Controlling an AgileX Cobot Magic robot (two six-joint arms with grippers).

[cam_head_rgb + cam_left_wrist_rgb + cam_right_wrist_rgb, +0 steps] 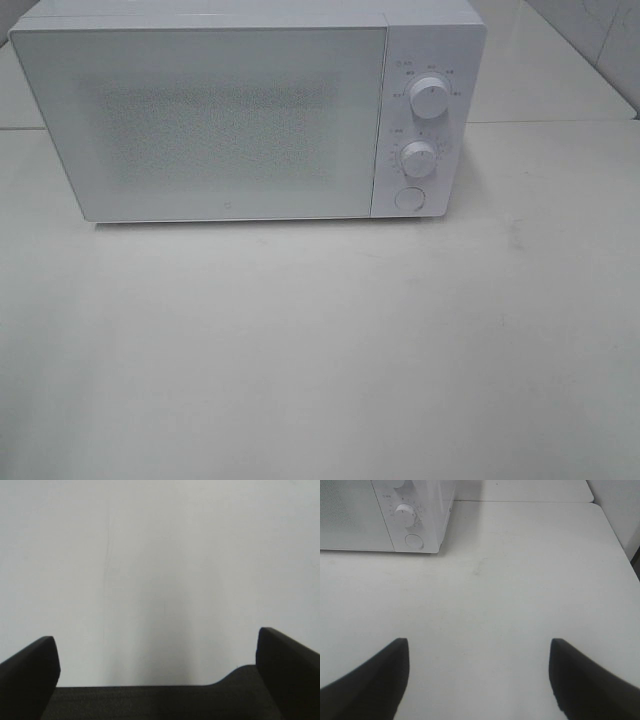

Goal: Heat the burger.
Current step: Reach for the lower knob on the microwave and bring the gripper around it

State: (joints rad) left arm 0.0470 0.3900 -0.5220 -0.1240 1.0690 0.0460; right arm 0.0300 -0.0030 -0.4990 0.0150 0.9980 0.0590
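I am looking at the white microwave (220, 120), which is standing at the far side of the white table (320, 360), a little to the left. Its door (200, 120) is sitting shut. On the panel at its right side, the upper knob (429, 96) and the lower knob (418, 158) are showing, with a round button (409, 198) just under them. The left gripper (155, 635) is hanging over bare table, its fingers spread wide and holding nothing. The right gripper (478, 641) is also spread wide and empty, facing bare table. I am not seeing the burger in any view, so I cannot tell where it is.
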